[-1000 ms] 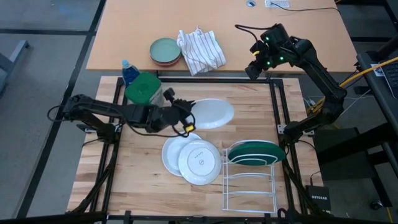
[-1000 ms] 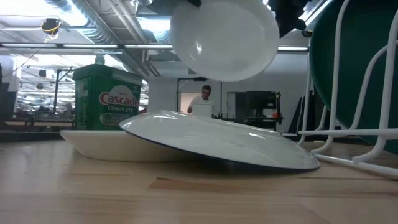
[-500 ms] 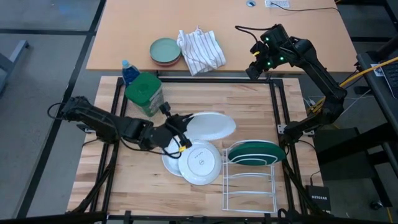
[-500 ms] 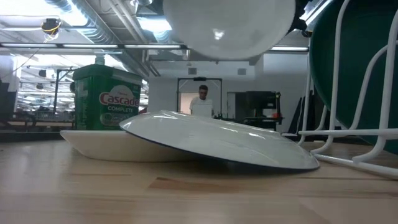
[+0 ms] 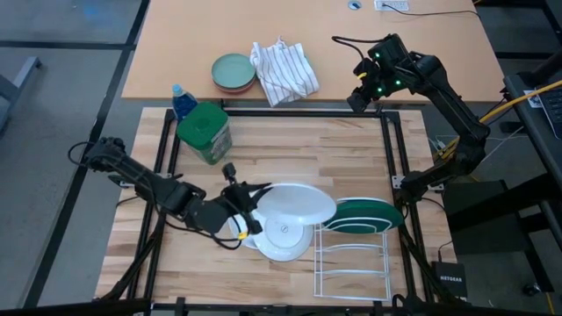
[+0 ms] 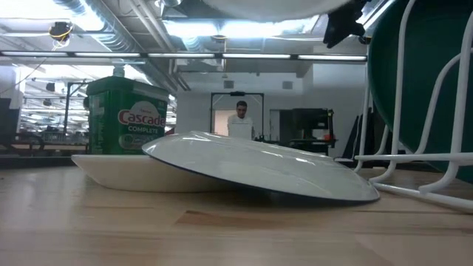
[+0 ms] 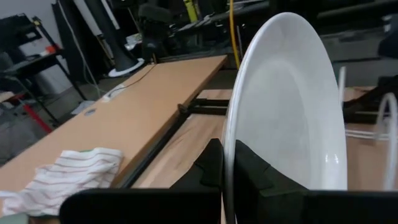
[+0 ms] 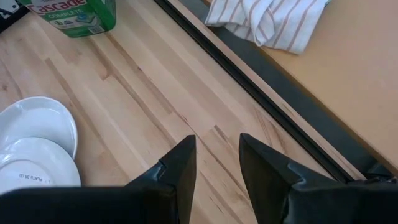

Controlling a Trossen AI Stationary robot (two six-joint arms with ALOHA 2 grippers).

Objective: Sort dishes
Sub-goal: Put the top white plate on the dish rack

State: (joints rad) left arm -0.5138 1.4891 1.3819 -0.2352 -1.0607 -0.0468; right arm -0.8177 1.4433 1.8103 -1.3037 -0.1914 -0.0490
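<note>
Rack (image 5: 356,254) holds the dark green plate (image 5: 369,213) upright in its back slot, other slots bare. Left gripper (image 5: 248,213) clamped on the white plate (image 5: 297,203) rim, plate extending toward the rack; it's moved down-table from beside the jar (image 5: 204,132), now over the stamped plate (image 5: 283,235). Right gripper (image 5: 359,95) part-open, holding nothing, far corner.

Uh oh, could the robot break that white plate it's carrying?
It might. The left gripper is shut on only the rim of the white plate, so the plate could slip or tip out. It hangs right above the stamped plate lying on the table, so a drop could chip both. The dish rack wires and the dark green plate sit close beside it, so a swing could knock them.
</note>
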